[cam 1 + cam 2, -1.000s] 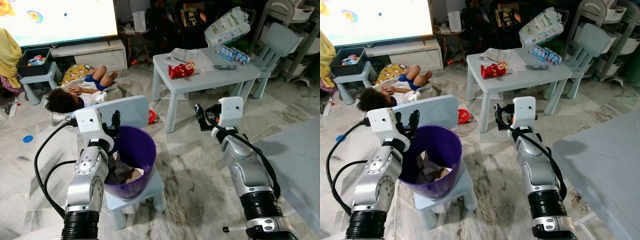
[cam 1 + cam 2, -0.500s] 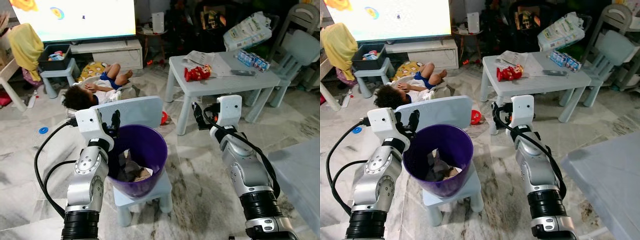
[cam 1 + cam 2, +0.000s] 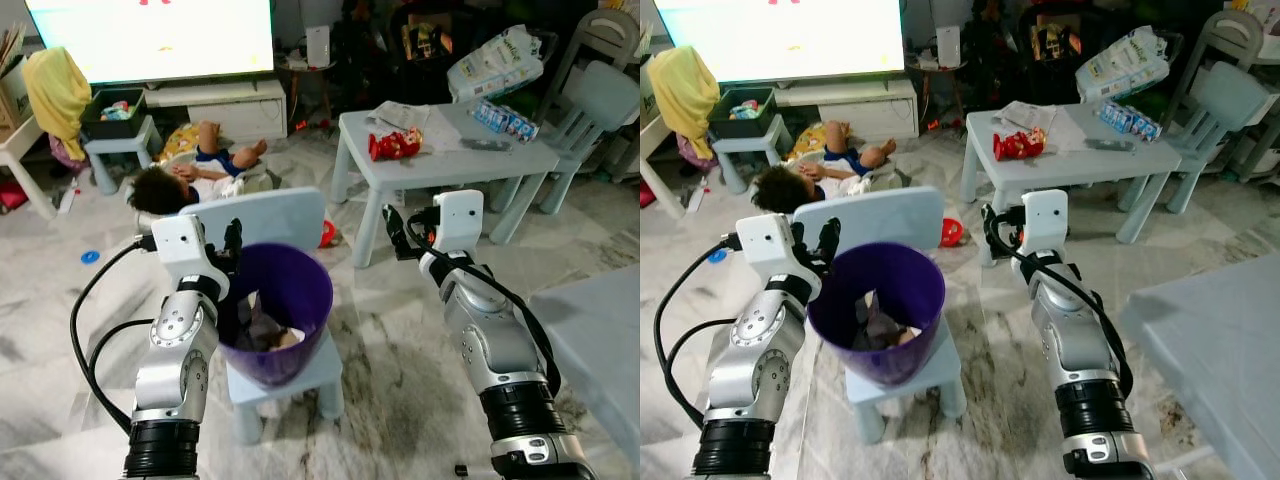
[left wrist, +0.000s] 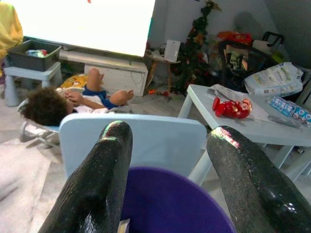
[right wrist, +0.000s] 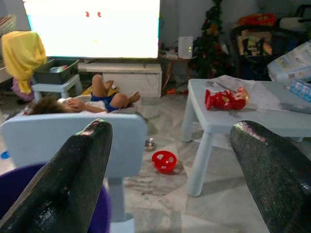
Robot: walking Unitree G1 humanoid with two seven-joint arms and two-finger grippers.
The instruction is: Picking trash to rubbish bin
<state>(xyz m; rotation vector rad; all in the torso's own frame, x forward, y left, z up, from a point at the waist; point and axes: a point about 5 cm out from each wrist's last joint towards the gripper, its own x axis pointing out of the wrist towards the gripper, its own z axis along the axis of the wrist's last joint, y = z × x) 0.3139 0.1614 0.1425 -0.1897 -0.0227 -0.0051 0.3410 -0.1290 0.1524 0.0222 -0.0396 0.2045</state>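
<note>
Now my view has swung left, leaving the purple bin (image 3: 277,310) on its small chair (image 3: 262,225) by my left gripper (image 3: 232,243), while both grippers, right gripper (image 3: 400,226) included, hang wide and empty (red wrapper (image 3: 394,144) awaits on the table (image 3: 470,165)).

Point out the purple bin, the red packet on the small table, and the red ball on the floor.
purple bin (image 3: 854,345): right eye view, front outer wall.
red packet (image 3: 394,145): left eye view, its middle.
red ball (image 5: 164,161): right wrist view, its middle.

Head stereo pair looks down on both arms; wrist cameras face forward low, sharing the red packet (image 5: 226,99) at upper right.
</note>
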